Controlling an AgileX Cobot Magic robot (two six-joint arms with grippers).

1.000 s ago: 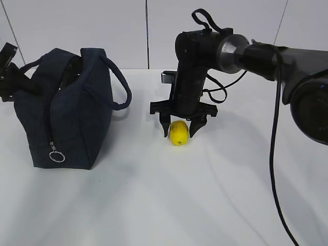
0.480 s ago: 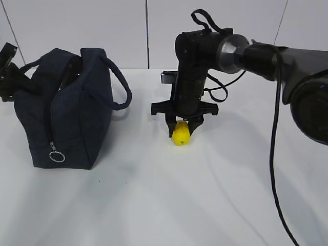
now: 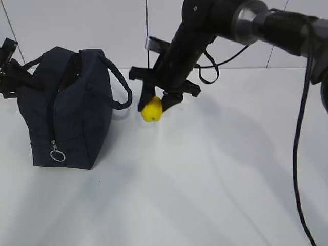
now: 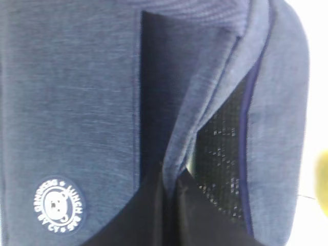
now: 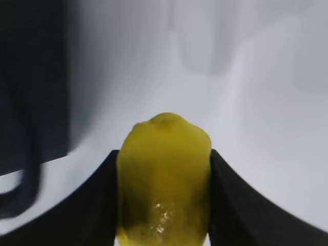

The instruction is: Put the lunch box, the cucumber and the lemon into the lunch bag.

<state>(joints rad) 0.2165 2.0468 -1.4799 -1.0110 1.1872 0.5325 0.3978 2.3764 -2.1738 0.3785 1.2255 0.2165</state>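
One lemon (image 3: 151, 109) and one lunch bag (image 3: 66, 110) show. The right end effector (image 3: 159, 104) grips the lemon between its fingers, lifted off the white surface (image 3: 205, 179), just beside the bag's near handle (image 3: 119, 84). The bag stands upright, top gaping; its contents are hidden. The left end effector (image 4: 169, 205), clenched, pinches the bag's opening edge.

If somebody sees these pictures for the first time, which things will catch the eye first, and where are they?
The bright yellow lemon stands out first: the right gripper holds it in the air above the white table, near the middle of the exterior view. To its left stands the dark navy lunch bag, with its top open. The left gripper pinches the fabric at the bag's opening.
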